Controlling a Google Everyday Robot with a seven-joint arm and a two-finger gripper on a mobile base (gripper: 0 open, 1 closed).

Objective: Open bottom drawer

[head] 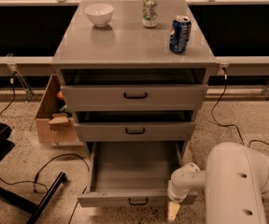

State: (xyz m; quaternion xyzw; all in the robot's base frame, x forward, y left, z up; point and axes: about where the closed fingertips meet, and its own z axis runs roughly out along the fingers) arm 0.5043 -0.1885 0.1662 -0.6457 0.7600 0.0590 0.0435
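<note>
The bottom drawer (107, 199) of the grey cabinet is pulled out toward me, and its plain grey inside (132, 164) is bare. Its small black bar handle (138, 201) shows on the short front panel. My gripper (173, 211) hangs at the end of the white arm (237, 185), just right of the handle, at the right part of the drawer's front. It holds nothing that I can see. The mid drawer (135, 131) and the top drawer (135, 96) above are shut.
On the cabinet top stand a white bowl (99, 14), a silver can (149, 11) and a blue can (180, 34). A cardboard box (55, 120) sits on the floor at the left. Cables (46, 171) and a black chair base (13, 190) lie left of the drawer.
</note>
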